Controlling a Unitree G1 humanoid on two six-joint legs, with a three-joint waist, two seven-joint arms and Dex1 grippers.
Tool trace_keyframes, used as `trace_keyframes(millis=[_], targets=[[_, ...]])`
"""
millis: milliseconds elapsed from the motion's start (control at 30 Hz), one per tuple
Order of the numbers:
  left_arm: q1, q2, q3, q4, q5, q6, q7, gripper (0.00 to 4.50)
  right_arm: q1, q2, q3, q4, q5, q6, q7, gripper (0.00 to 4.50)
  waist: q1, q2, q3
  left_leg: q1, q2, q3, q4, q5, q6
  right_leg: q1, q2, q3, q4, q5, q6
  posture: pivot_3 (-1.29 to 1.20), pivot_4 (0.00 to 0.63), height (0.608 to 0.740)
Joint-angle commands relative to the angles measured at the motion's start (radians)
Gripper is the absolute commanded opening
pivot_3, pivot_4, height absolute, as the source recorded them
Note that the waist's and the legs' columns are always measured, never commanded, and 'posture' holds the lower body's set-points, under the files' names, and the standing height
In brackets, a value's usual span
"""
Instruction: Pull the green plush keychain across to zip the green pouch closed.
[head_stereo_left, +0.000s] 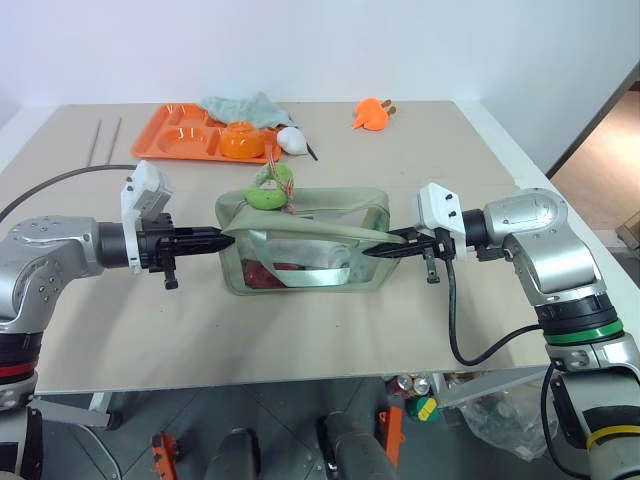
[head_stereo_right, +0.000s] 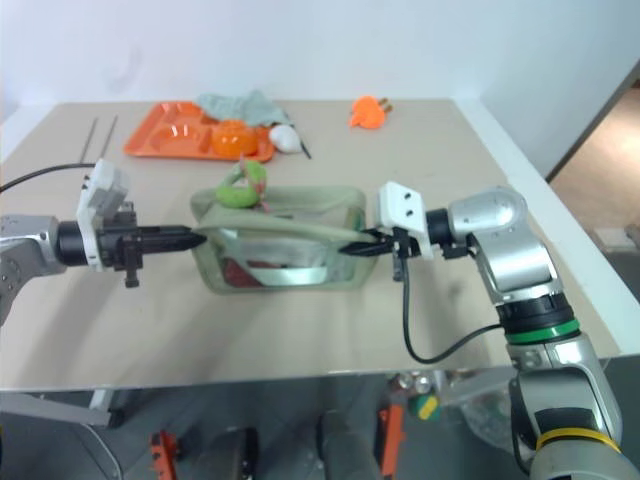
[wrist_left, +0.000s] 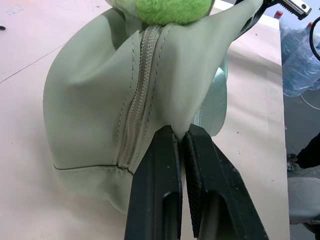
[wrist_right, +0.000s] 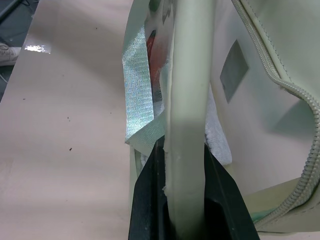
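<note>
Left wrist view, left hand (wrist_left: 181, 137) pinching green pouch (wrist_left: 95, 105)

A pale beige flat desk (head_stereo_left: 300, 340) carries an orange plastic compartment tray (head_stereo_left: 175, 140) at its far side. A crumpled pale teal cloth (head_stereo_left: 245, 106) lies on the tray's far edge, beside an orange bowl (head_stereo_left: 241, 140). A white egg-shaped object (head_stereo_left: 292, 141) rests just beside the tray. An orange plush toy (head_stereo_left: 371, 113) sits well apart.

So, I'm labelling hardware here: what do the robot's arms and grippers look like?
Both arms are silver-grey metal. Each wrist carries a white camera block and black cable; the right arm has a green ring. The left gripper and right gripper have slim black fingers.
</note>
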Motion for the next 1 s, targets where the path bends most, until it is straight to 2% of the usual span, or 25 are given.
trace_keyframes(millis=[33,100,133,167,267,367,633,767,900,1000], targets=[[-0.021,0.004,0.013,0.005,0.012,-0.01,0.007,0.0,-0.024,0.006,-0.025,0.015,0.012,0.019,-0.029,0.66,0.0,0.0,0.0,0.0,0.0,0.0,0.0,0.0,0.0,0.0,0.0,0.0,0.0,0.0,0.0,0.0,0.15,0.74],[-0.022,0.002,0.009,0.008,0.018,-0.016,0.008,0.0,-0.032,0.005,-0.033,0.029,0.028,0.028,-0.018,1.23,0.001,0.0,0.0,0.0,0.0,0.0,0.0,0.0,0.0,0.0,0.0,0.0,0.0,0.0,0.0,0.0,0.15,0.74],[-0.021,0.001,0.009,0.009,0.02,-0.017,0.008,0.0,-0.034,0.005,-0.037,0.03,0.034,0.029,-0.02,1.67,0.001,0.0,0.0,0.0,0.0,0.0,0.0,0.0,0.0,0.0,0.0,0.0,0.0,0.0,0.0,0.0,0.15,0.74],[-0.021,0.0,0.009,0.01,0.022,-0.019,0.008,0.0,-0.037,0.004,-0.04,0.034,0.038,0.043,-0.023,1.88,0.001,0.0,0.0,0.0,0.0,0.0,0.0,0.0,0.0,0.0,0.0,0.0,0.0,0.0,0.0,0.0,0.15,0.74],[-0.023,-0.003,0.007,0.011,0.025,-0.022,0.005,0.0,-0.035,-0.008,-0.047,0.032,0.051,0.062,-0.021,3.03,0.001,0.0,0.0,0.0,0.0,0.0,0.0,0.0,0.0,0.0,0.0,0.0,0.0,0.0,0.0,0.0,0.15,0.74],[-0.027,-0.003,0.008,0.013,0.027,-0.021,0.0,0.0,-0.03,-0.027,-0.073,0.018,0.086,0.081,0.001,3.94,0.001,0.0,0.0,0.0,0.0,0.0,0.0,0.0,0.0,0.0,0.0,0.0,0.0,0.0,0.0,0.0,0.15,0.74],[-0.029,-0.001,0.009,0.013,0.032,-0.023,-0.009,0.0,-0.06,-0.091,-0.186,0.08,0.14,0.1,-0.014,3.94,0.002,0.0,0.0,0.0,0.0,0.0,0.0,0.0,0.0,0.0,0.0,0.0,0.0,0.0,0.0,0.0,0.15,0.74],[-0.03,-0.003,0.006,0.015,0.036,-0.027,-0.011,0.0,-0.077,-0.099,-0.257,0.105,0.213,0.141,-0.011,3.94,0.002,0.0,0.0,0.0,0.0,0.0,0.0,0.0,0.0,0.0,0.0,0.0,0.0,0.0,0.0,0.0,0.15,0.74],[-0.032,-0.005,0.003,0.021,0.041,-0.036,-0.014,0.0,-0.137,-0.045,-0.287,0.153,0.249,0.167,-0.08,3.94,0.001,0.0,0.0,0.0,0.0,0.0,0.0,0.0,0.0,0.0,0.0,0.0,0.0,0.0,0.0,0.0,0.15,0.74],[-0.037,-0.009,-0.001,0.028,0.046,-0.043,-0.017,0.0,-0.197,0.038,-0.231,0.142,0.201,0.173,-0.178,3.94,-0.002,0.0,0.0,0.0,0.0,0.001,0.0,0.0,0.0,0.0,0.0,0.001,0.0,0.001,0.0,0.0,0.15,0.74]])
